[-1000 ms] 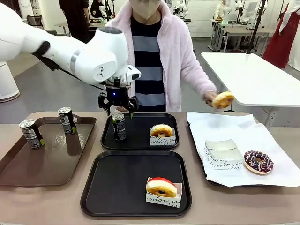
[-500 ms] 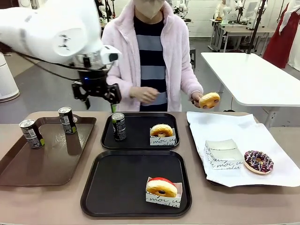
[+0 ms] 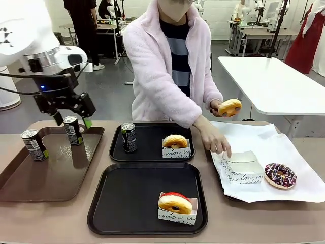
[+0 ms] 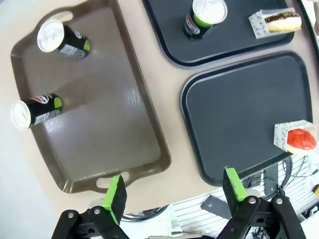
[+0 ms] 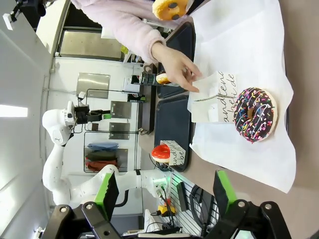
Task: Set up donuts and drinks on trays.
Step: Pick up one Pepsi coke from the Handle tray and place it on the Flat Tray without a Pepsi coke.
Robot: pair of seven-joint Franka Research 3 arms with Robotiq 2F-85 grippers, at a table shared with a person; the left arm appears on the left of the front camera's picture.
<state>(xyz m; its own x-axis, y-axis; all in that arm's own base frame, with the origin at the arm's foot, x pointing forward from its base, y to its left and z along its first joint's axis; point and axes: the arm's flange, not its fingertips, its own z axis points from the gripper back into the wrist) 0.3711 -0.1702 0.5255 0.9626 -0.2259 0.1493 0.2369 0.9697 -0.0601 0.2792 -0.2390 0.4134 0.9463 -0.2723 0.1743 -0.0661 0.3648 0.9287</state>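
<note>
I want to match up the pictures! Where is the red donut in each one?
Front view: the red-iced donut sits low in the middle, at the right end of the near black tray.
Left wrist view: at the right edge, on that tray's corner.
Right wrist view: left of centre, lowish, at that tray's bottom end.
Shared landmark: the near black tray under it.

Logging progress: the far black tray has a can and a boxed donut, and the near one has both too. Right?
No. In the front view the near black tray holds a boxed red-iced donut but no can; the far black tray does have a can and a boxed donut.
</note>
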